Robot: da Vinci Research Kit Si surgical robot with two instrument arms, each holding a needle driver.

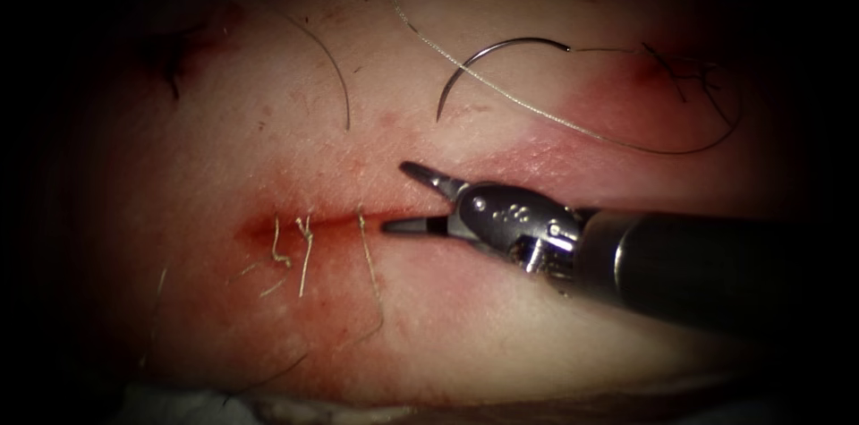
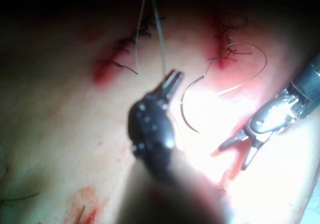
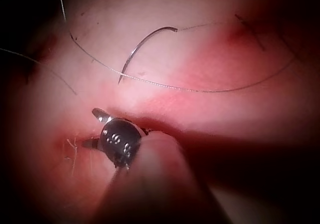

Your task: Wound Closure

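The curved needle (image 1: 488, 54) lies free on the tissue (image 1: 501, 335), above the cut (image 1: 335, 220), and neither tool holds it. Its thread (image 1: 626, 140) loops out to the right, crosses back over the needle and rises out of the endoscope view. My right tool (image 1: 395, 197) reaches in from the right with its jaws open and empty over the cut's right part. In the left wrist view my left tool (image 2: 173, 78) hangs above the tissue, seemingly shut on the thread (image 2: 161, 39). The needle (image 2: 186, 112) and the right tool (image 2: 232, 158) lie beyond it. The right wrist view has the right tool (image 3: 90, 126) and needle (image 3: 142, 42).
Several pale stitches (image 1: 304, 250) cross the cut's left end, with red fluid (image 1: 268, 228) around them. Two older sewn cuts with dark thread sit at the upper right (image 1: 680, 76) and upper left (image 1: 174, 58). A dark strand (image 1: 335, 76) lies left of the needle.
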